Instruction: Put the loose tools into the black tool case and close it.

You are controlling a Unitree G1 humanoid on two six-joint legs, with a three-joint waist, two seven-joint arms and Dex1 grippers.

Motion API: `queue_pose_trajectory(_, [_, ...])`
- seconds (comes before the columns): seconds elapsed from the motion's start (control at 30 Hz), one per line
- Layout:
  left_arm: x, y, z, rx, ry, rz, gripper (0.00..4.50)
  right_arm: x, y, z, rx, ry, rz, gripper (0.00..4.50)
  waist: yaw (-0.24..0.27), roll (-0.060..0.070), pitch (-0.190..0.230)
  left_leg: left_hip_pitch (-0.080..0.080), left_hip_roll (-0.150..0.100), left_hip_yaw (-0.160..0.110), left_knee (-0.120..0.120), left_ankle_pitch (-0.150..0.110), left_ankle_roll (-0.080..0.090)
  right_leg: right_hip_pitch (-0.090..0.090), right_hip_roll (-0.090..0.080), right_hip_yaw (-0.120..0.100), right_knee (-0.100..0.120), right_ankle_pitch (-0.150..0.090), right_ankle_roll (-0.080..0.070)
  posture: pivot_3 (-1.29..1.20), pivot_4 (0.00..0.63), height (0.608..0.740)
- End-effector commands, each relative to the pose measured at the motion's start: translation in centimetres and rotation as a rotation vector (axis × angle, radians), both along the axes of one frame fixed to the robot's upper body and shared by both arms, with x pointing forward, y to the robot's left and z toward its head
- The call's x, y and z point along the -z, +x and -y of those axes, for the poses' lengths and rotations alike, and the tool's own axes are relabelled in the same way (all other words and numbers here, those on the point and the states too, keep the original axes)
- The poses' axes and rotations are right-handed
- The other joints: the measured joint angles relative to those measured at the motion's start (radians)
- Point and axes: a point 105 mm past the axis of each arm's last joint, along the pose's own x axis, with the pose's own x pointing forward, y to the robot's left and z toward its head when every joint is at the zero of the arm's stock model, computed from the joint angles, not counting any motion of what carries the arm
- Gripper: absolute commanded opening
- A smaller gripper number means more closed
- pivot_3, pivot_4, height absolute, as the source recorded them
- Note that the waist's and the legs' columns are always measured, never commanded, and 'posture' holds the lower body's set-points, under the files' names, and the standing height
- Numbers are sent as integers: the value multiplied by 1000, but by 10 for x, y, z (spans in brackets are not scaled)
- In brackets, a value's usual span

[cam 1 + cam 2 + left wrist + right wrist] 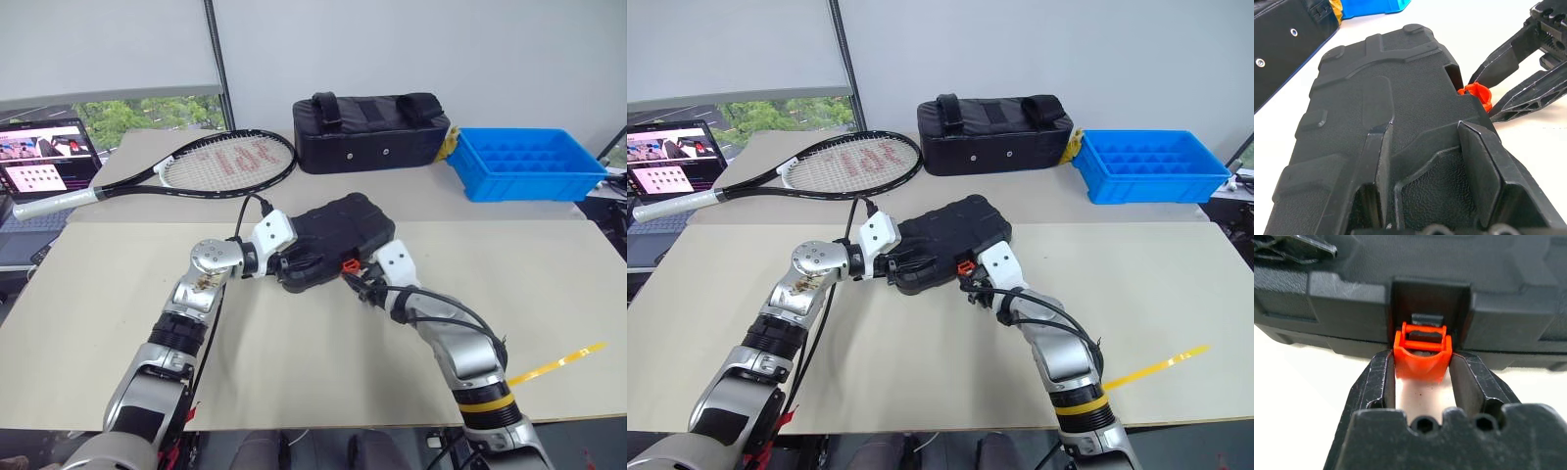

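right gripper (1422, 377) pinches orange latch (1422, 357) | left gripper (1422, 147) presses black tool case (1381, 93)

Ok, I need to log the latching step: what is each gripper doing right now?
Left gripper: open, fingers resting on the closed black tool case.
Right gripper: shut on the orange latch.

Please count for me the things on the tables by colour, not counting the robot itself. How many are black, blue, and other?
Black: 2, the tool case and the fabric bag
Blue: 1, the plastic bin
Other: 2, the tennis racket and the laptop
Total: 5
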Motion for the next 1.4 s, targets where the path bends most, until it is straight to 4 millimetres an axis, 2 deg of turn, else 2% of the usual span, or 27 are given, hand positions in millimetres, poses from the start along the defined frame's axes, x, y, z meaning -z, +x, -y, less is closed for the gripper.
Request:
queue_pose_trajectory(0.03, [44, -11, -1, 12, 104, -145, 2300, -10, 1, -2, -8, 7, 55, 2684, 0, 0, 0, 0, 0, 0, 0, 0, 0, 0, 0, 0, 0, 0, 0, 0, 150, 729])
queue_pose_trajectory(0.07, [45, -11, -1, 11, 104, -146, 2300, -9, 1, -3, -6, 0, 57, 2950, 0, 0, 0, 0, 0, 0, 0, 0, 0, 0, 0, 0, 0, 0, 0, 0, 150, 729])
queue_pose_trajectory(0.6, [44, -10, -4, 5, 106, -145, 2300, 4, 12, 2, 74, 71, 35, 2950, 0, 0, -1, 0, 0, 0, 0, 0, 0, 0, 0, 0, 0, 0, 0, 0, 150, 729])
queue_pose_trajectory(0.7, [45, -10, -4, 4, 107, -147, 2300, 2, 13, 4, 84, 82, 43, 2239, -1, 0, -1, 0, 0, 0, 0, 0, 0, 0, 0, 0, 0, 0, 0, 0, 150, 729])
queue_pose_trajectory(0.8, [46, -11, -4, 6, 110, -150, 2300, 3, 12, 4, 82, 80, 45, 1192, 0, 0, -1, 0, 0, 0, 0, 0, 0, 0, 0, 0, 0, 0, 0, 0, 150, 729])
queue_pose_trajectory(0.97, [46, -11, -5, 8, 112, -153, 2300, 3, 8, 6, 70, 53, 48, 1148, 1, 0, -2, 0, 0, 0, 0, 0, 0, 0, 0, 0, 0, 0, 0, 0, 150, 729])
queue_pose_trajectory(1.17, [48, -12, -4, 14, 119, -157, 2300, -10, -5, 6, 31, 15, 65, 1148, 8, 1, -2, 0, 0, 0, 0, 0, 1, 0, 0, 0, -1, 0, 0, 0, 150, 729])
queue_pose_trajectory(1.4, [49, -14, -4, 15, 117, -162, 2300, -17, -7, 5, 20, 0, 68, 1148, 13, 1, -2, -1, 0, 0, -1, -1, 1, 0, 0, -1, -2, 0, 0, 0, 150, 729])
